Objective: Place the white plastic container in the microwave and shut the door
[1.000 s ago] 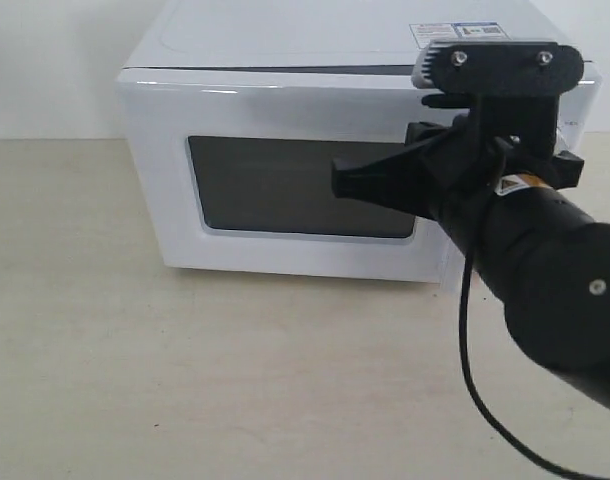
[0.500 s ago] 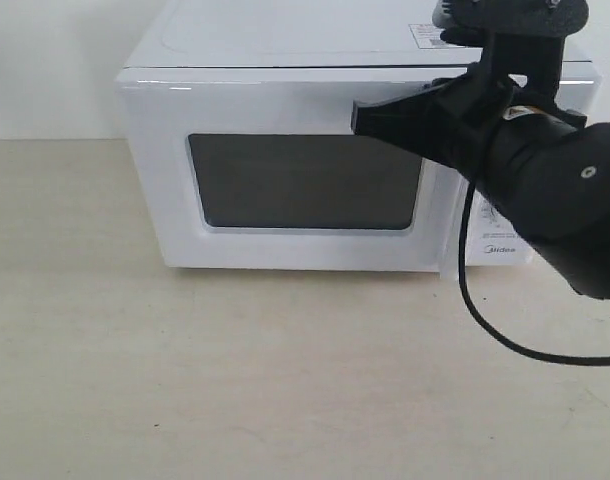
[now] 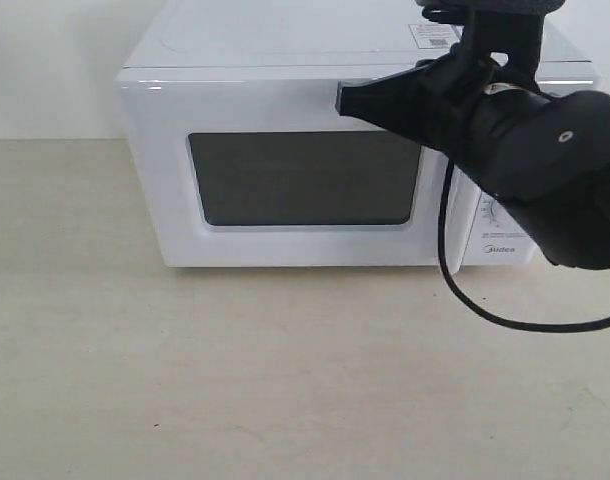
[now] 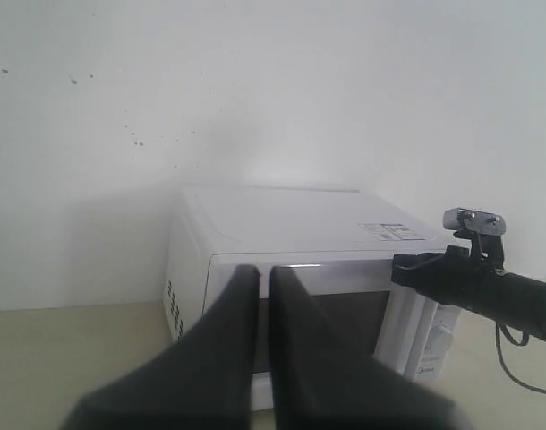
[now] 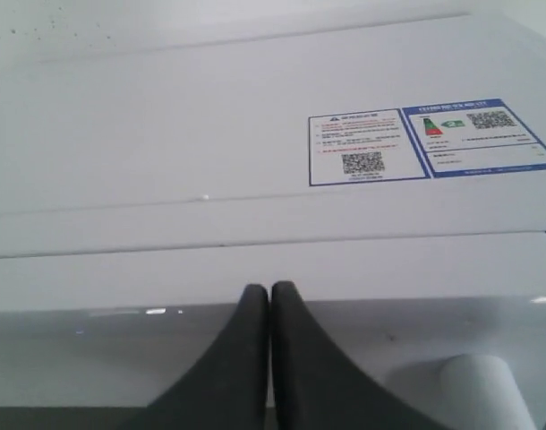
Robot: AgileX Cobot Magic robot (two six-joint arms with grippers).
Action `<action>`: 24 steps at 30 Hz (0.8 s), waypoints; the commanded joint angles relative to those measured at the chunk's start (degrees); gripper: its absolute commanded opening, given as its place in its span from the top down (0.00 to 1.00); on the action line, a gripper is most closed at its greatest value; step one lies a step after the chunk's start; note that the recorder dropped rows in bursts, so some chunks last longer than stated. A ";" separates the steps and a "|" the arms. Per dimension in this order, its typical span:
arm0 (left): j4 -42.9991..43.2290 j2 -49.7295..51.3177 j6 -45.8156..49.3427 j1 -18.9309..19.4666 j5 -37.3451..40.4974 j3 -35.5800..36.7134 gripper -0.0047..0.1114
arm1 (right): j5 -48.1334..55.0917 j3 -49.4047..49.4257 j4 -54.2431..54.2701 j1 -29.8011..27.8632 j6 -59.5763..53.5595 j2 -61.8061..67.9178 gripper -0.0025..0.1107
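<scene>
The white microwave stands at the back of the table, and its door with the dark window lies flush and closed. The white plastic container is hidden from every view. My right gripper is shut on nothing, its tips at the door's top edge, above the window's right part. In the right wrist view the closed fingertips rest against that white upper edge, below the stickers on the top. My left gripper hangs back to the left of the microwave, fingers nearly together and empty.
A control panel with a dial sits right of the door, partly behind my right arm. The arm's black cable loops down over the beige table. A white wall stands behind the microwave.
The door has swung from slightly ajar to flush closed. My right gripper moved roughly level to the door's top edge, still shut.
</scene>
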 commanded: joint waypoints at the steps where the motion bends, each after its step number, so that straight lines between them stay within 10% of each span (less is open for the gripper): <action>1: -0.23 -0.28 0.34 -0.41 0.12 0.29 0.92 | 1.32 0.04 6.47 1.40 -7.19 -3.87 0.98; 11: 0.21 -0.05 0.34 -0.41 -2.13 0.33 0.92 | -20.99 9.85 22.08 22.39 -26.54 -20.20 0.98; 24: 0.29 -0.05 0.34 -0.41 1.51 0.33 0.92 | -26.39 11.96 32.73 25.34 -26.87 -25.56 0.98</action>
